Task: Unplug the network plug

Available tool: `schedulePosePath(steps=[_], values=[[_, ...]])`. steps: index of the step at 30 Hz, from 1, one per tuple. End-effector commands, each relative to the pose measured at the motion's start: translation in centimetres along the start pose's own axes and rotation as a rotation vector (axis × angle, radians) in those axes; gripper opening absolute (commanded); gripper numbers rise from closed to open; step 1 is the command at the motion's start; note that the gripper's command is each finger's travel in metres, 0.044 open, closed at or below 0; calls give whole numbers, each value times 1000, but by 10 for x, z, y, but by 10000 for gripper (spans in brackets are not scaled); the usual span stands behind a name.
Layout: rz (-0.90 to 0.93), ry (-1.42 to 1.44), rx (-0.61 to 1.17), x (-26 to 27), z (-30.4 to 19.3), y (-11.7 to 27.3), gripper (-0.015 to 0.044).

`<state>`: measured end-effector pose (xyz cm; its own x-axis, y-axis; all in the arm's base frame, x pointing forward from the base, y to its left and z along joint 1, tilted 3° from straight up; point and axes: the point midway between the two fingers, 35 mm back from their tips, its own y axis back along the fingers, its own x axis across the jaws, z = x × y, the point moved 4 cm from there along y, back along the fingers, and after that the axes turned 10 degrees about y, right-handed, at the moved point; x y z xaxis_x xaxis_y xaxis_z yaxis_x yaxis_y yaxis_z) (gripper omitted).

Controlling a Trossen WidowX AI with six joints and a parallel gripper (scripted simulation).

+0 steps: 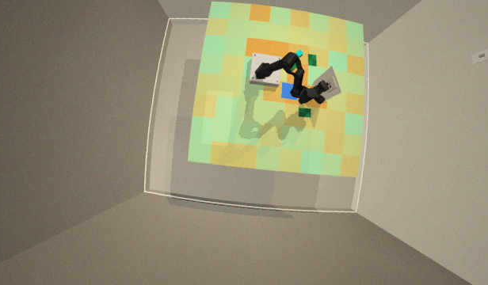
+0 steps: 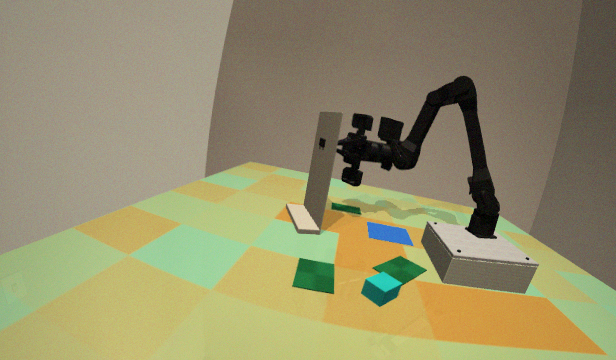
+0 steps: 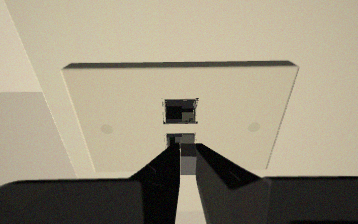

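Observation:
The pale upright panel (image 1: 333, 78) (image 2: 320, 175) (image 3: 240, 30) stands on a flat foot. In the wrist view its raised faceplate (image 3: 130, 100) has an upper opening (image 3: 180, 111) with no plug and a lower socket (image 3: 173, 139), partly hidden by a finger. The grey network plug (image 3: 188, 164) sits at the lower socket. My gripper (image 2: 339, 146) (image 3: 186, 151) is level in front of the panel, shut on the plug, one finger against each side. The thin tab cannot be made out clearly. The blue square (image 1: 287, 91) (image 2: 389, 233) lies flat on the table, between the panel and the arm's base.
A cyan cube (image 1: 299, 53) (image 2: 381, 290) stands beside one dark green patch (image 2: 403, 269). Two more green patches lie near the panel, one (image 1: 312, 60) (image 2: 314, 276) on each side (image 1: 304, 112) (image 2: 346, 208). The arm's base box (image 1: 264, 59) (image 2: 488, 272) stands beyond the blue square.

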<state>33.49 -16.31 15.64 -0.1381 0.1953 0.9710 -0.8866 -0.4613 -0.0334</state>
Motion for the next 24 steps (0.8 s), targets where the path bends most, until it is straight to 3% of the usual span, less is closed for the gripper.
schedulePosePath(steps=[1,24], values=[[-1,3,-3,0,0,0,0],[-2,2,-4,0,-5,17,0]])
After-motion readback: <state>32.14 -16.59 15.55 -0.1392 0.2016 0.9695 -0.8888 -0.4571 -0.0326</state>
